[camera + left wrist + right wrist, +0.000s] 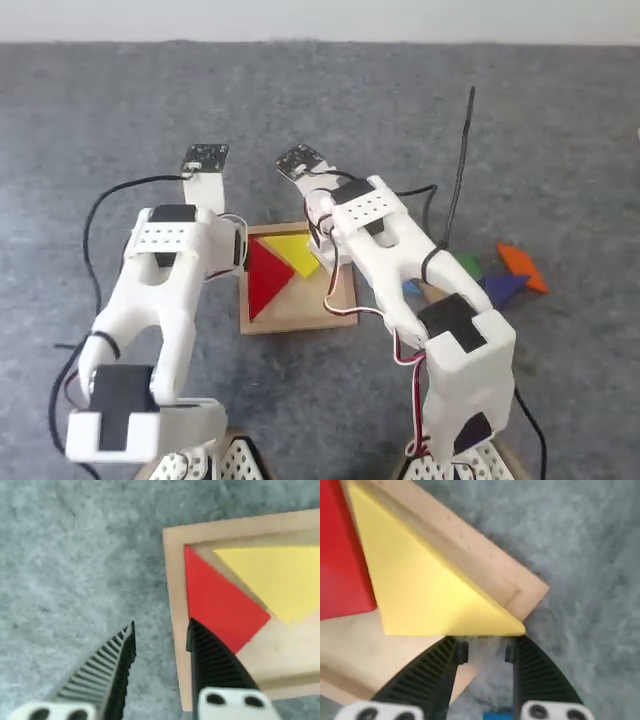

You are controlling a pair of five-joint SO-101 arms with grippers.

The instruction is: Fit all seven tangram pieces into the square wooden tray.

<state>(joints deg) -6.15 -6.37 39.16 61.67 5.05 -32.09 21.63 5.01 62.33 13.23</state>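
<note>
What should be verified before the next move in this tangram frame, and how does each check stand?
1. The red triangle lies flat in the tray: ok.
2. The yellow triangle is fully seated: not ok, its tip seems to ride over the tray's rim.
3. The right gripper is open and empty: ok.
4. The left gripper is open and empty: ok, with one finger over the carpet and one over the tray.
5. All loose pieces are located: cannot tell. The orange piece, dark blue piece and green piece lie on the carpet, but the arm covers others.
</note>
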